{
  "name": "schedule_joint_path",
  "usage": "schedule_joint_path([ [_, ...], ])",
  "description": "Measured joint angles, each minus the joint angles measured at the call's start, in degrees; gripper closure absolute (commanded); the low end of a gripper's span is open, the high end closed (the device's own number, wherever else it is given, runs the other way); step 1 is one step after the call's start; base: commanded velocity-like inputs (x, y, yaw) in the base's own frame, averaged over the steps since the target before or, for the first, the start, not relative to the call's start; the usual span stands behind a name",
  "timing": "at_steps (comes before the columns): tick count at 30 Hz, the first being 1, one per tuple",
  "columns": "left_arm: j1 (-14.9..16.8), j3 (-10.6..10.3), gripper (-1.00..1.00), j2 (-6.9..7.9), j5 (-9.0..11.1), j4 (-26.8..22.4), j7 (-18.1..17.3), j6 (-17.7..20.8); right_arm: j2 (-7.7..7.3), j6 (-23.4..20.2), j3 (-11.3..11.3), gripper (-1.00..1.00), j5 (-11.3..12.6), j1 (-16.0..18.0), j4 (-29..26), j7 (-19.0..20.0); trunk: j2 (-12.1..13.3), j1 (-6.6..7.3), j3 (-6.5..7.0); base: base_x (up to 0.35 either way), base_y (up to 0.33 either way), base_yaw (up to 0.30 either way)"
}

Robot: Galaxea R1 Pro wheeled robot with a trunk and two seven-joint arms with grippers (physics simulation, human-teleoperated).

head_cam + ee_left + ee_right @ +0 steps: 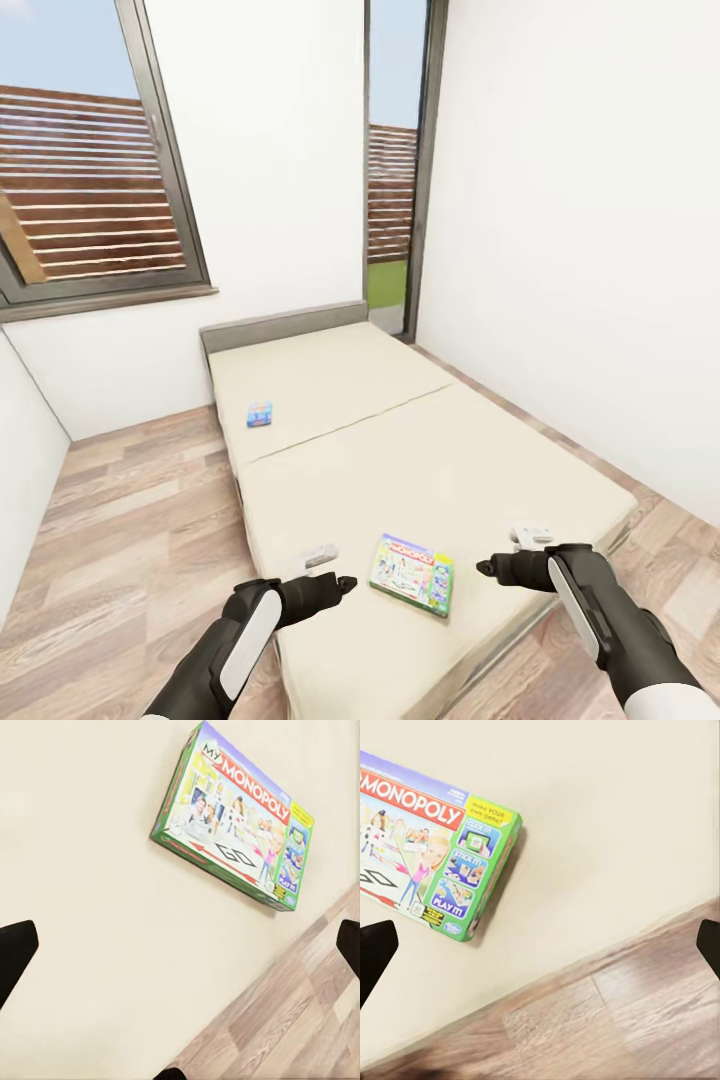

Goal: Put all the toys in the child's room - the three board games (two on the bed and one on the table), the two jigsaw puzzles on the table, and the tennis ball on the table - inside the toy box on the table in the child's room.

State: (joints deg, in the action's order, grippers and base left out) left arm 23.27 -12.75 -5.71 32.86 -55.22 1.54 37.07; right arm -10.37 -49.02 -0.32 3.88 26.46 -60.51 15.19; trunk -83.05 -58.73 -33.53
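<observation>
Two board games lie on the cream bed [330, 470]. The pale green-white Monopoly box [412, 574] rests flat near the foot edge, between my two hands. It also appears in the left wrist view [236, 817] and the right wrist view [431, 847]. A smaller blue box [259, 414] lies far up the mattress on its left side. My left gripper [338, 584] hovers open just left of the Monopoly box, and my right gripper [488, 567] hovers open just right of it. Neither holds anything. The table, toy box, jigsaw puzzles and tennis ball are out of view.
The bed stands near a white wall [560, 250] on its right, with a grey headboard [285, 325] at the far end. A large window [90, 180] and a narrow glass door [392, 200] are behind it. Wood plank floor [130, 530] runs along the bed's left side.
</observation>
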Motion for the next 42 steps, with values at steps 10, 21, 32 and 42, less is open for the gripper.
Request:
schedule_joint_path([
  [10, 0.0, 0.0, -1.0, 0.0, 0.01, -0.01, -0.05, 0.03, -0.06, 0.01, -0.01, -1.0, -0.03, 0.03, 0.0, 0.0, 0.0, 0.0, 0.0, 0.0, 0.016, -0.059],
  [21, 0.0, 0.0, -1.0, -0.01, 0.06, -0.02, -0.12, 0.07, -0.07, 0.03, -0.03, -1.0, -0.04, 0.01, 0.02, 0.03, 0.0, 0.0, 0.0, 0.0, 0.177, -0.015],
  [32, 0.0, 0.01, -1.0, -0.01, 0.08, -0.02, -0.12, 0.05, -0.08, 0.04, -0.07, -1.0, -0.03, 0.04, 0.02, 0.04, 0.0, 0.0, 0.0, 0.0, 0.266, -0.003],
  [42, 0.0, 0.0, -1.0, 0.02, 0.09, -0.01, -0.07, 0.01, -0.08, 0.02, -0.08, -1.0, -0.01, 0.04, 0.0, 0.03, 0.0, 0.0, 0.0, 0.0, 0.191, -0.077],
])
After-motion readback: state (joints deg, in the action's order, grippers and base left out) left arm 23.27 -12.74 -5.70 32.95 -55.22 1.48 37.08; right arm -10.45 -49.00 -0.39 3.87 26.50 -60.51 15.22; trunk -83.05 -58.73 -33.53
